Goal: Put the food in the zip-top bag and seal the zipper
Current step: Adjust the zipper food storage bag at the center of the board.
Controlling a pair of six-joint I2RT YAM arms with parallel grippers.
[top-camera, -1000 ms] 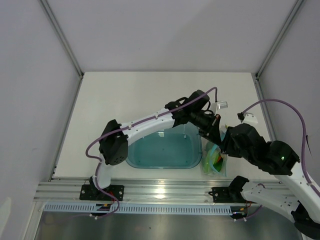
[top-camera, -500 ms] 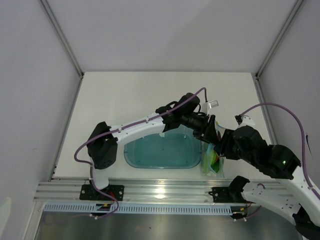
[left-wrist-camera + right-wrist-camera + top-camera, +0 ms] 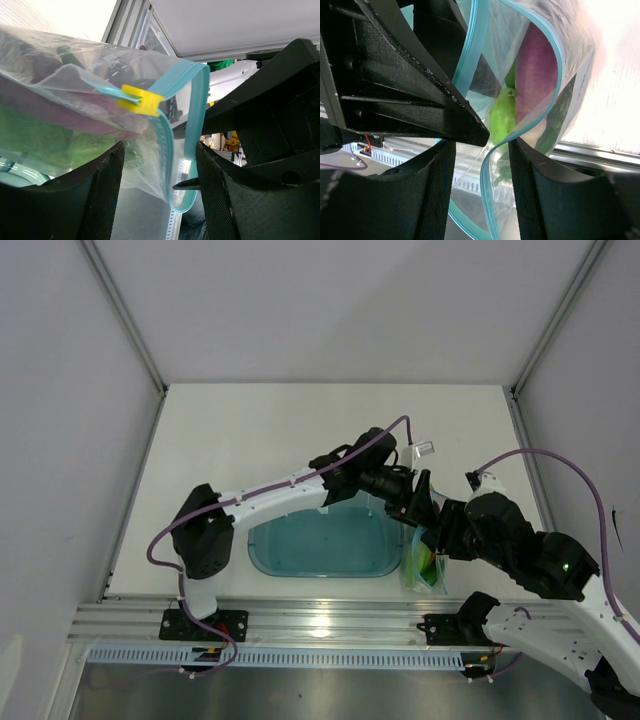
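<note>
The clear zip-top bag (image 3: 428, 568) hangs at the blue tub's right end, between both grippers. Inside it the food shows: a purple eggplant (image 3: 537, 65) and a light green piece (image 3: 501, 120). The teal zipper (image 3: 192, 110) carries a yellow slider (image 3: 141, 99), and its strips gape apart beyond the slider. My left gripper (image 3: 160, 195) is open, with the zipper's looped end hanging loose between its fingers. My right gripper (image 3: 480, 190) is open too, one teal strip running through the gap and brushing its right finger (image 3: 535, 180). In the top view the left gripper (image 3: 418, 502) and right gripper (image 3: 437, 535) nearly touch.
A rigid translucent blue tub (image 3: 320, 573) sits at the table's near edge, under the left arm. The aluminium rail (image 3: 320, 620) runs along the front. Grey walls close in the table on three sides.
My left gripper has opened and let go of the zipper, and the left arm has drawn a little to the left. My right gripper has edged in toward the bag.
</note>
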